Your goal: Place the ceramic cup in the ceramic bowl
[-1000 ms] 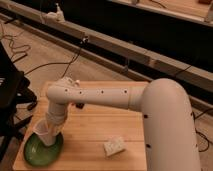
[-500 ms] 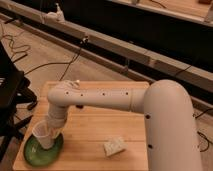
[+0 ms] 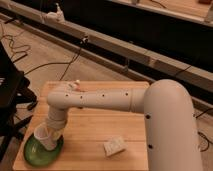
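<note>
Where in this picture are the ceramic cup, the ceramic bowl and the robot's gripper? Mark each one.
ceramic cup point(image 3: 44, 137), camera view, on its white side wall.
ceramic bowl point(image 3: 35, 155), camera view, on the bare green inside near the rim.
gripper point(image 3: 53, 131), camera view, at the cup, over the bowl.

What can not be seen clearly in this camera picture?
- Gripper: hidden behind the white arm and the ceramic cup.
- Cup's base: whether it touches the green ceramic bowl is unclear.
- Pale block: too blurred to identify.
- Bowl's interior: partly covered by the cup.
</note>
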Robot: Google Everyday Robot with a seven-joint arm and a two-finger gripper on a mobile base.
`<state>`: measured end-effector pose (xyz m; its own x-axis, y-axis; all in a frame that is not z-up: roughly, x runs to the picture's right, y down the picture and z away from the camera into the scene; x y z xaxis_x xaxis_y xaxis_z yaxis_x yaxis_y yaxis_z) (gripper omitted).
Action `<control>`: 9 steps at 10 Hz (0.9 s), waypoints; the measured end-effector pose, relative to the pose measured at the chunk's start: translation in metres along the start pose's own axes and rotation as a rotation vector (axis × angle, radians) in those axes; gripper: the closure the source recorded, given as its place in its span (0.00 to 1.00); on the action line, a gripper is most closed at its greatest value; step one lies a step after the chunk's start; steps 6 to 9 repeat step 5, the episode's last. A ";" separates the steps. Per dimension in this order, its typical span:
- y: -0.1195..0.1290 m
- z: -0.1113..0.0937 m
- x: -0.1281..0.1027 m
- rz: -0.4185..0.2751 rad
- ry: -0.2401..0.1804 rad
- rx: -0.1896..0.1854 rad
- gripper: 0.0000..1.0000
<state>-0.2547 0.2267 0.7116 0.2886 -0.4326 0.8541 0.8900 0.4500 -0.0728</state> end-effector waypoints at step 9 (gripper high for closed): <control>-0.003 -0.004 -0.003 -0.009 0.011 0.013 0.20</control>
